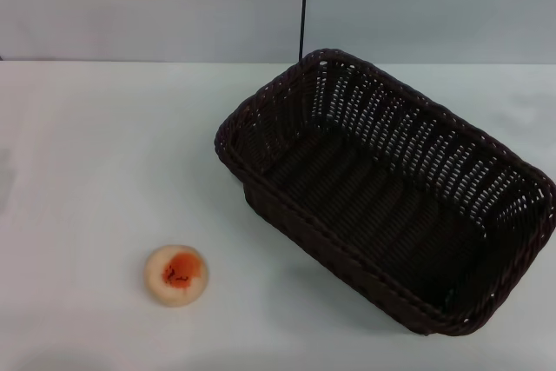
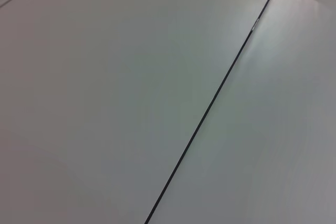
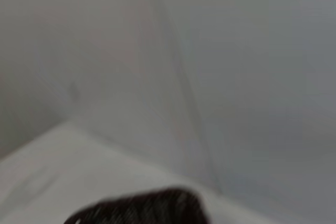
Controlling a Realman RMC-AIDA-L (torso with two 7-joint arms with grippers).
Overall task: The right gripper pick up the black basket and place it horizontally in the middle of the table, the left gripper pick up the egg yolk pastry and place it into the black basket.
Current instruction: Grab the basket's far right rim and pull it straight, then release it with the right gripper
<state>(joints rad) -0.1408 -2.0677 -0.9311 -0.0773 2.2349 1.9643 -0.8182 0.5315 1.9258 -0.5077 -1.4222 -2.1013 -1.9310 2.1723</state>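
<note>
The black basket lies on the white table at the right of the head view, turned at a slant, open side up and empty. A blurred dark part of its rim shows in the right wrist view. The egg yolk pastry, pale beige with an orange-red centre, sits on the table at the front left, well apart from the basket. Neither gripper shows in any view. The left wrist view shows only a plain grey wall.
A thin black vertical line runs down the grey back wall behind the basket; the same kind of seam crosses the left wrist view. The table's far edge meets the wall.
</note>
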